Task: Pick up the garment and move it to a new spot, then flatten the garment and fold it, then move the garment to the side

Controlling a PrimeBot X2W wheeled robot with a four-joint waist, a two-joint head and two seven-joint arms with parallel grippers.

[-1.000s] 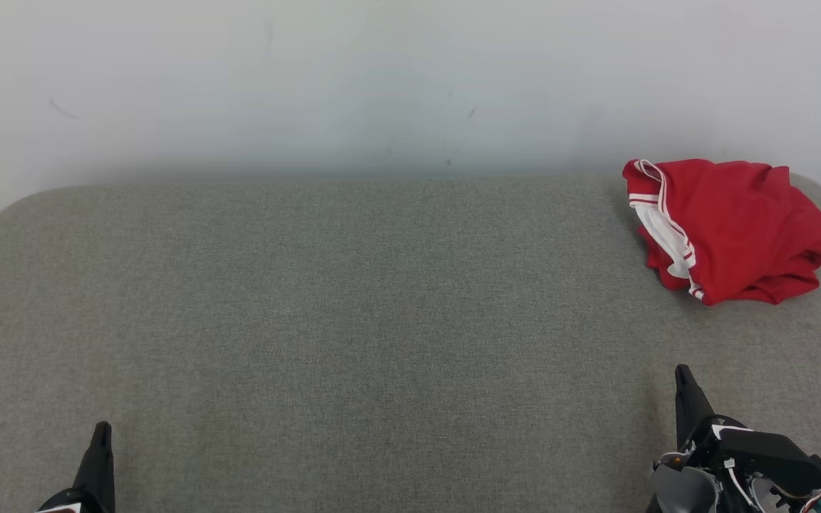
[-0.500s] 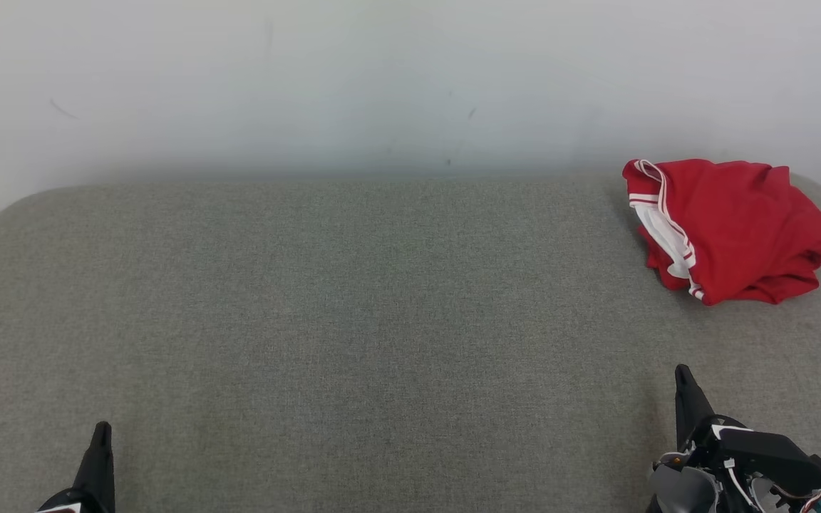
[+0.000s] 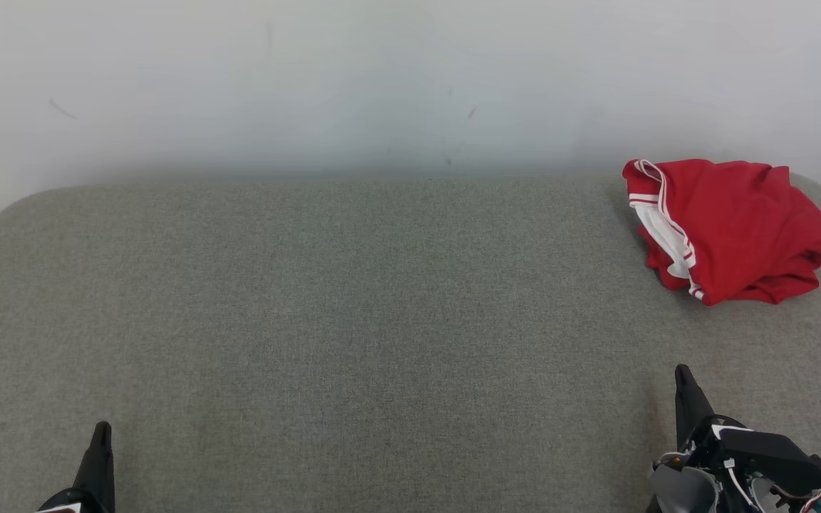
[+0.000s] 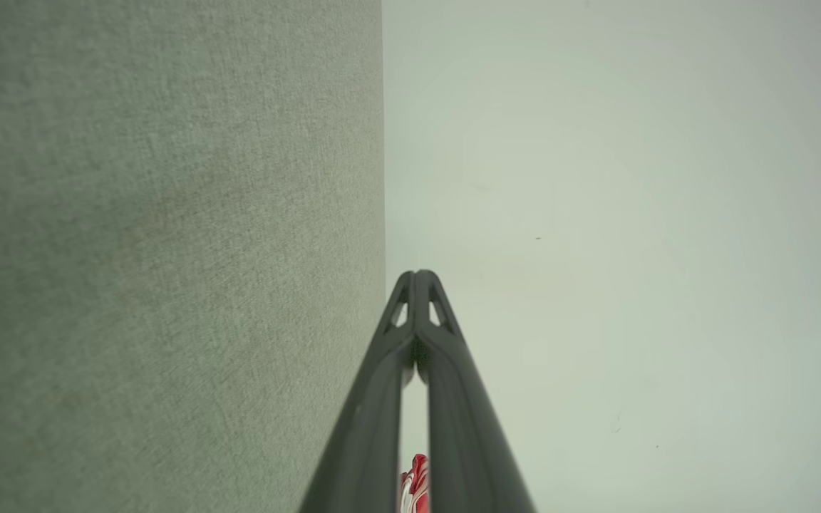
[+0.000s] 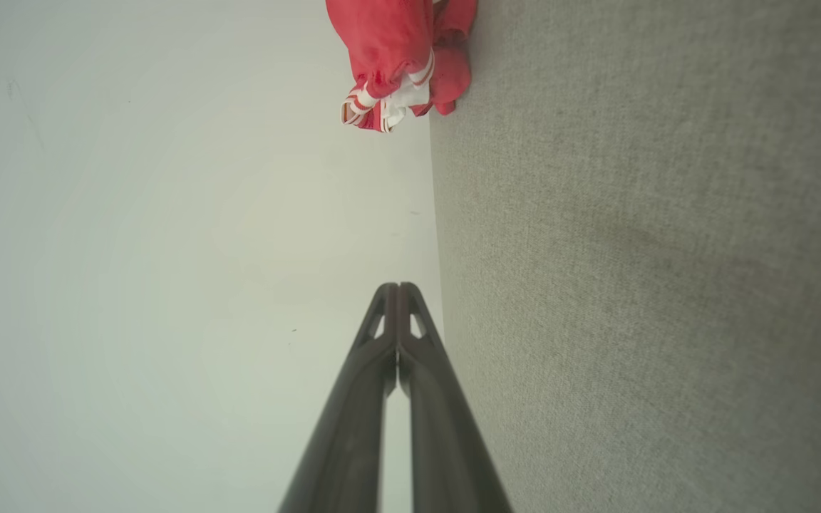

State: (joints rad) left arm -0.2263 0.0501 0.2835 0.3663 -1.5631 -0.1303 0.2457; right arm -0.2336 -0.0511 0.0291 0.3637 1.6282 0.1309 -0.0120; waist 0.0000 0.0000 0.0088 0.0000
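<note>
Where the grey woven-fabric tabletop (image 3: 346, 320) reaches its far right rounded corner, a crumpled red garment with white-striped trim (image 3: 738, 228) lies in a loose heap, close to the back edge and the pale wall (image 3: 382, 85) behind it. White lining and a red-and-white striped band show along the heap's left side; the rest is bunched red cloth, unfolded. Left gripper (image 3: 102, 427): at the lower left of the head view, its dark fingers pressed together into one point, closed on nothing, resting low over the near part of the tabletop. Right gripper (image 3: 681, 372): at the lower right, fingers likewise together and empty, with its black wrist housing and thin wires behind it. Both are well apart from the garment; the right one is the nearer, roughly in line below the heap. Left wrist view: left gripper (image 4: 417, 274) fingertips meet, and a sliver of the garment (image 4: 417, 484) shows through the narrow slit between the fingers at the bottom edge. Right wrist view: right gripper (image 5: 398, 286) tips touch, and the garment (image 5: 396, 57) sits at the top of the view, on the tabletop's edge against the wall. A few faint dark marks spot the wall.
</note>
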